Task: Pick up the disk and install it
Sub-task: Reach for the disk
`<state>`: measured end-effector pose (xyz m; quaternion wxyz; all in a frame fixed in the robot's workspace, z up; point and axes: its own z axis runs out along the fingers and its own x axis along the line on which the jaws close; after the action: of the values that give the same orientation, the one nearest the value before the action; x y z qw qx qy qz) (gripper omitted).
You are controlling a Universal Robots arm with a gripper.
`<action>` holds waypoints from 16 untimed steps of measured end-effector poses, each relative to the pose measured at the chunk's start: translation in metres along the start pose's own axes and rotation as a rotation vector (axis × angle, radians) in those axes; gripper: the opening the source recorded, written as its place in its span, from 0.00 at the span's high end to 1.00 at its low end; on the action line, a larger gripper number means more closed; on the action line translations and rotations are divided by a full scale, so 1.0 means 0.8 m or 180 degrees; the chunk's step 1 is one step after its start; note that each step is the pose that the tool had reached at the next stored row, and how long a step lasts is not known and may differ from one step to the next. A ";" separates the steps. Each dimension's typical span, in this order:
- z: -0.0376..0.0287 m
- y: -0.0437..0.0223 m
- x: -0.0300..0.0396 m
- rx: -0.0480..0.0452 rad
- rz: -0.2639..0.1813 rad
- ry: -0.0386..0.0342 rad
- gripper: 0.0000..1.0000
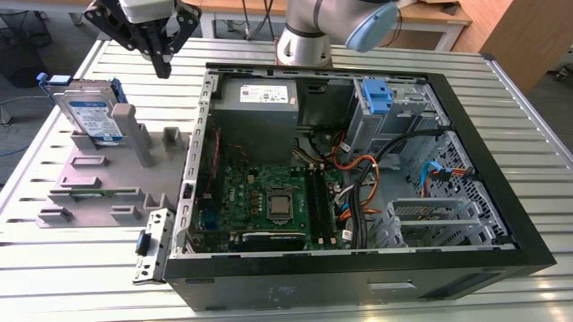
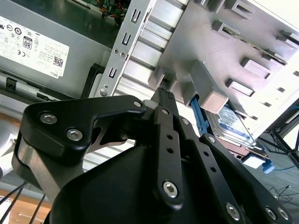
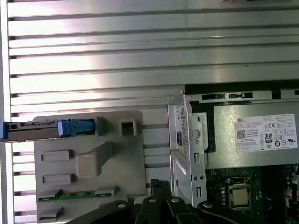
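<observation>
Black robot gripper (image 1: 163, 66) hangs above a slatted silver metal table (image 1: 80, 282), fingers pinched together and holding nothing. Lower down and off to one side, the flat silver hard drive disk (image 1: 92, 115), with white-and-blue label and blue frame, stands upright in a grey plastic holder (image 1: 98, 181), at the exterior view's left of an open black computer case (image 1: 358, 285)

Print log | you have a white sticker (image 3: 265, 133) on the power supply (image 3: 219, 140); it carries lines of small print, a square code and round marks | you have a white-and-blue printed label (image 1: 98, 124) on the disk (image 1: 79, 94); its words are too small to make out
</observation>
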<state>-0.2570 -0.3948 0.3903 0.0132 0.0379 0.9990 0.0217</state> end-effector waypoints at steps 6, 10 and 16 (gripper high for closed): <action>0.0004 0.0032 0.0021 0.0000 0.0000 0.0000 0.89; 0.0011 0.0079 0.0062 0.0000 0.0000 0.0000 0.89; 0.0028 0.0202 0.0144 0.0000 0.0000 0.0000 0.89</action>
<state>-0.2672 -0.3778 0.3885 0.0132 0.0380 0.9990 0.0217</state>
